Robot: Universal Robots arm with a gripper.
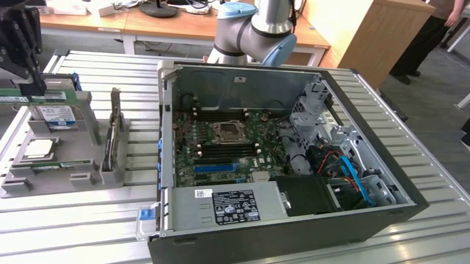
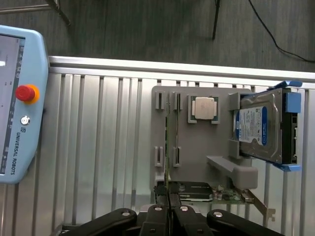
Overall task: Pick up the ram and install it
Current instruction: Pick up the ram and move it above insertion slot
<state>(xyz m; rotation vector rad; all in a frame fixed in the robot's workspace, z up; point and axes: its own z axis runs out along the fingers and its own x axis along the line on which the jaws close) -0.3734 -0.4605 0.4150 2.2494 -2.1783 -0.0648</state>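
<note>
End effector [image 2: 169, 206] clenched on ram [image 1: 53, 98], held edge-on over gray holder tray [image 1: 44, 186].

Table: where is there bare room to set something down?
Bare table at the exterior view's lower left, bordered by holder and case. More slats between pendant and holder. The holder-case gap is narrow. Crowded: holder with drive and processor; the case's inside.

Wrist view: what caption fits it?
Gripper pinches the thin ram over the gray tray holding a hard drive.
</note>
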